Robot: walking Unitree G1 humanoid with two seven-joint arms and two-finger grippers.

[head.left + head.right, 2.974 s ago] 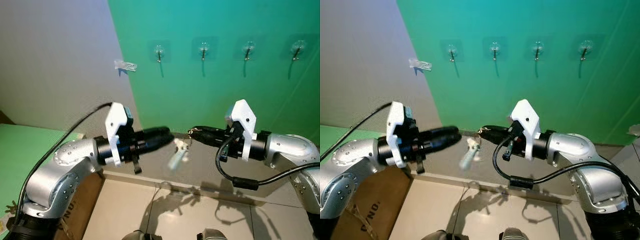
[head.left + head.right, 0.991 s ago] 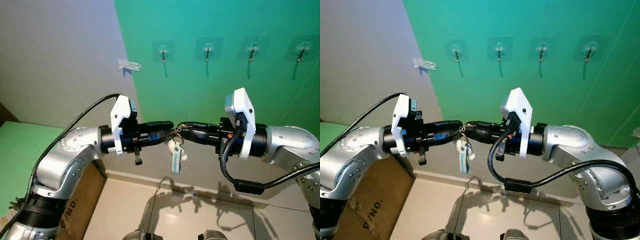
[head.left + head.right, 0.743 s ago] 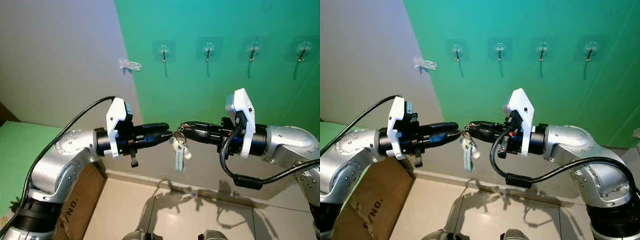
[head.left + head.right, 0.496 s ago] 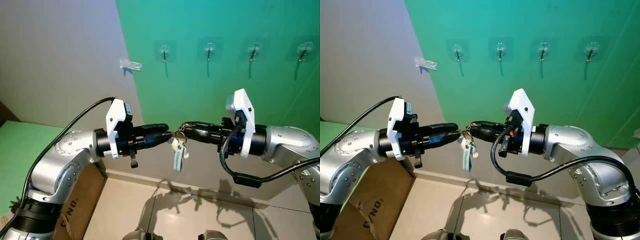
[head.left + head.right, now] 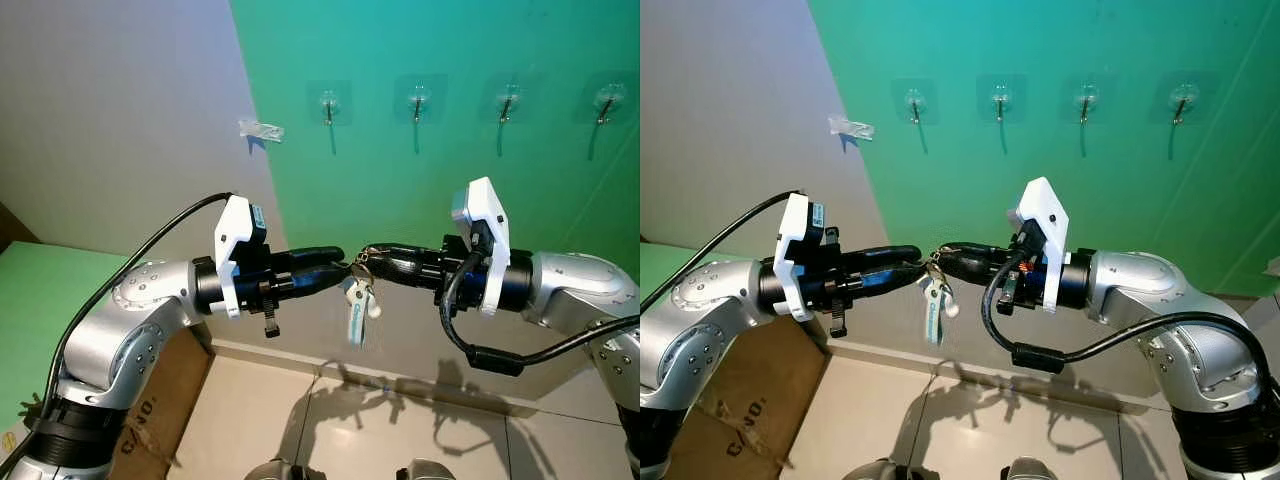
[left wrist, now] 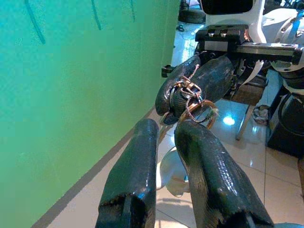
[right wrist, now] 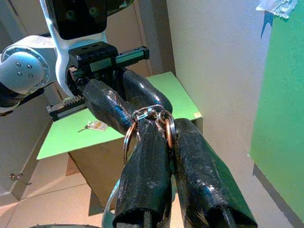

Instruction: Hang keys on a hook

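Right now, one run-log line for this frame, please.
phase: handover | right gripper: shut on key ring | left gripper: at key ring, grasp unclear | keys: dangling | hooks: bare

From my feed, the largest bit of print is on the cardboard box [image 5: 725,415] low at the robot's left: dark block letters, tilted and partly cut off. I can't make out a whole word, and the strap tag on the keys carries lettering too.
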